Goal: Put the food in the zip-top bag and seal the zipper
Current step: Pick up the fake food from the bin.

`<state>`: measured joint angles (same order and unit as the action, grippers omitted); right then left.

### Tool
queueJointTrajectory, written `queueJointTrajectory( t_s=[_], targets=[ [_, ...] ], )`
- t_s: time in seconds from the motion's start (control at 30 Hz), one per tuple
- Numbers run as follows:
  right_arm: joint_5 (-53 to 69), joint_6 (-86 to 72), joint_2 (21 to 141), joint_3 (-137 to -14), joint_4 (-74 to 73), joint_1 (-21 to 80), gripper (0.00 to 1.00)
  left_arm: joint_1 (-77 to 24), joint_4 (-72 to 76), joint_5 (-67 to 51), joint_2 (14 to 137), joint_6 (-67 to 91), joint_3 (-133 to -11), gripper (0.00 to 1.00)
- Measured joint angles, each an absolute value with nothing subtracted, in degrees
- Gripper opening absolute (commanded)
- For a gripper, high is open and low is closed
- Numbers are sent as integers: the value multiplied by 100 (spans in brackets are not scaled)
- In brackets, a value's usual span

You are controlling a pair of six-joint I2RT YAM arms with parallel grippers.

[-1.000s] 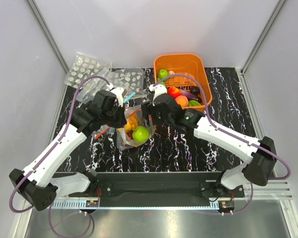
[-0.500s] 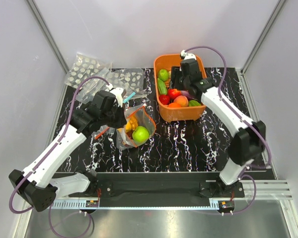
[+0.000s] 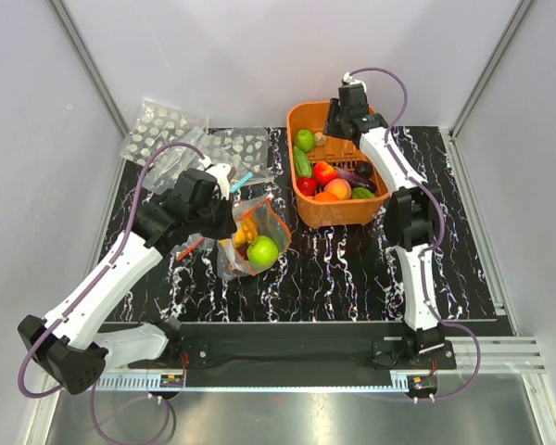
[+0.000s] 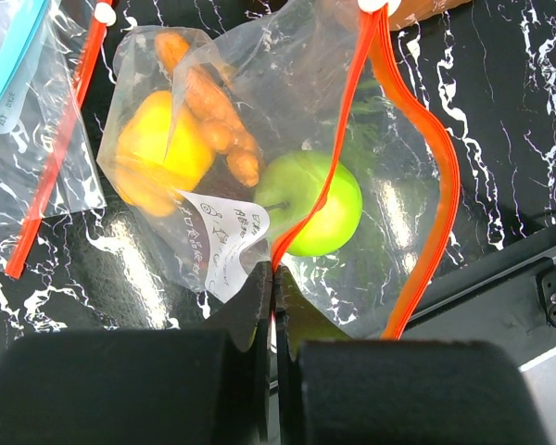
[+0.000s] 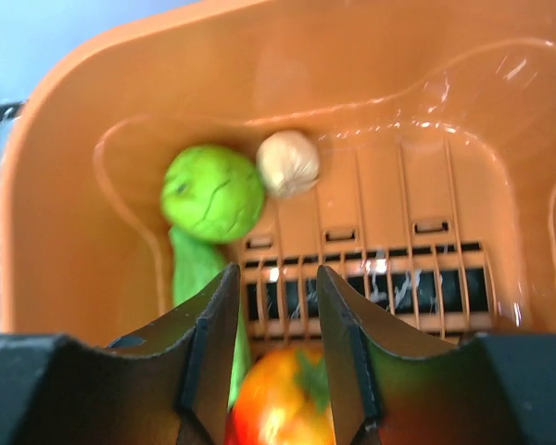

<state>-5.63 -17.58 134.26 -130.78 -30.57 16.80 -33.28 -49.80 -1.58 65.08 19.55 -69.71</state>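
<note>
Zip-top bag (image 3: 248,236) lies left of centre in the top view. Its mouth gapes, with the two sides of the zipper (image 4: 334,167) spread apart. Inside it are the bagged apple (image 4: 310,204), yellow pepper (image 4: 157,153) and orange pieces (image 4: 218,116).

Left gripper (image 4: 271,278) is clamped tight on one zipper strip, bottom centre of its wrist view.

Orange basket (image 5: 352,56), upper right of the top view, holds the basket apple (image 5: 213,193), cucumber (image 5: 196,269), pale ball (image 5: 289,162) and tomato (image 5: 283,408). Right gripper (image 5: 276,278) hangs over it, jaws partly apart and gripping nothing.
</note>
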Motion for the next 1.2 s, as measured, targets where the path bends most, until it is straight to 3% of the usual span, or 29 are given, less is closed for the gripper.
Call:
queueJointTrajectory(
  t_s=[0.4, 0.63, 0.97, 1.13, 1.17, 1.2],
  targets=[
    [-231, -2220, 14685, -13852, -2652, 1529, 49, -3328, -4974, -143, 6508, 1953, -6973, 0],
    [-56, -2593, 15063, -13928, -2250, 1531, 46, -3328, -4958, -121, 6563, 1951, -6973, 0],
    [-102, -2856, 15279, -14110, -1881, 1531, 28, -3323, -4919, -113, 6576, 1925, -6973, 0],
    [-224, -2864, 15279, -14110, -1802, 1531, 9, -3312, -4919, -108, 6576, 1914, -6971, 0],
    [-239, -2856, 15279, -14110, -1789, 1527, 0, -3308, -4917, -108, 6576, 1903, -6971, 0],
    [-248, -2825, 15279, -14110, -1789, 1527, 0, -3304, -4917, -108, 6578, 1898, -6971, 0]
  ],
)
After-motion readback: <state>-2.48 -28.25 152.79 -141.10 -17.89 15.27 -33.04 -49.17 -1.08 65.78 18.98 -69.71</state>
